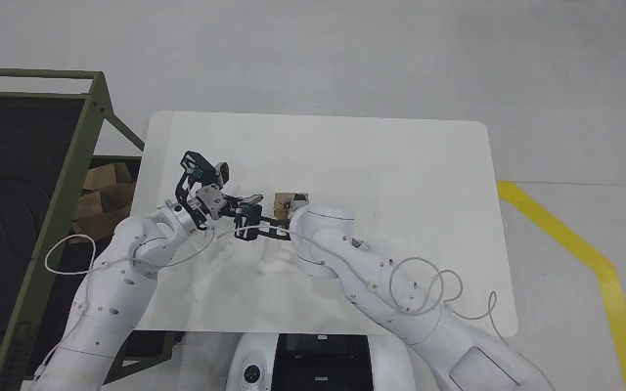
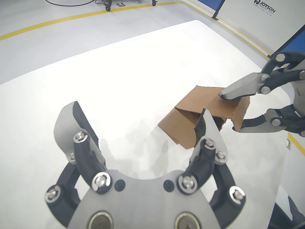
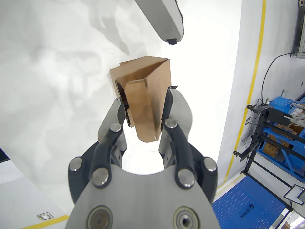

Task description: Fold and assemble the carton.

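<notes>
- Jaws on the right arm (image 1: pixel 391 293) were clamped on the carton (image 3: pixel 145 91), with one finger (image 3: pixel 177 106) on each side wall at the end nearest that wrist.
- Left jaws on the left arm (image 1: pixel 127 264) stood wide apart and held nothing. One left finger (image 2: pixel 209 129) sat just beside the carton's open end, and the other was off to the side over bare tabletop (image 2: pixel 119 72).
- In the right wrist view, a left fingertip (image 3: pixel 171 34) hung just past the carton's far end, with a gap between them.
- The carton was brown cardboard, partly squared up into a tube, with one end open and a flap bent inward.
- It sat near the middle of the white tabletop, between the two wrists. Couldn't tell whether its lower edge touched the surface.
- A green metal frame (image 1: pixel 59 127) stood beside the tabletop on the left arm's side, with flat cardboard pieces (image 1: pixel 103 195) inside it.
- A yellow floor line (image 1: pixel 567 235) ran past the right arm's side.
- Blue racks (image 3: pixel 286 120) and a white panel (image 2: pixel 262 13) stood in the room behind.
</notes>
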Controlling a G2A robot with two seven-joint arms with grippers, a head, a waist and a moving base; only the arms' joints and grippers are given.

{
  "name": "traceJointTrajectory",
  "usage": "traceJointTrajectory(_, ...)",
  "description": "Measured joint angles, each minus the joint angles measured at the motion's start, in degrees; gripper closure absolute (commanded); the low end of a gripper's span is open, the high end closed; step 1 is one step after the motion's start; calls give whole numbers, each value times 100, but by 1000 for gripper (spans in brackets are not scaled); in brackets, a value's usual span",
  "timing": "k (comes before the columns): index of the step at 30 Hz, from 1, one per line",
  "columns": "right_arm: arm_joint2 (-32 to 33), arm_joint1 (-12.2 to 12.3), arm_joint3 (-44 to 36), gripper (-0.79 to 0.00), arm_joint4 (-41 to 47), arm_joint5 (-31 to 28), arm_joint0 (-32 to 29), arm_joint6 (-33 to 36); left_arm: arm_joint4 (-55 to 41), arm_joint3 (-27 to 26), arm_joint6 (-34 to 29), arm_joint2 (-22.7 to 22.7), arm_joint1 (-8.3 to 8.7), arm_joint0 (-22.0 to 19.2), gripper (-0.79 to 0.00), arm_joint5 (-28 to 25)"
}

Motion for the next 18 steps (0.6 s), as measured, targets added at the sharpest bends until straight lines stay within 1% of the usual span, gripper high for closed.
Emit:
traceJointTrajectory(11, -114, -42, 121, -305, 71, -58, 134, -58, 71, -160, 5, -64, -3, 194, -785, 66)
traceJointTrajectory(18, -94, 17, 60, -317, 337, -73, 183, -73, 84, -189, -33, -84, -8, 223, -785, 71)
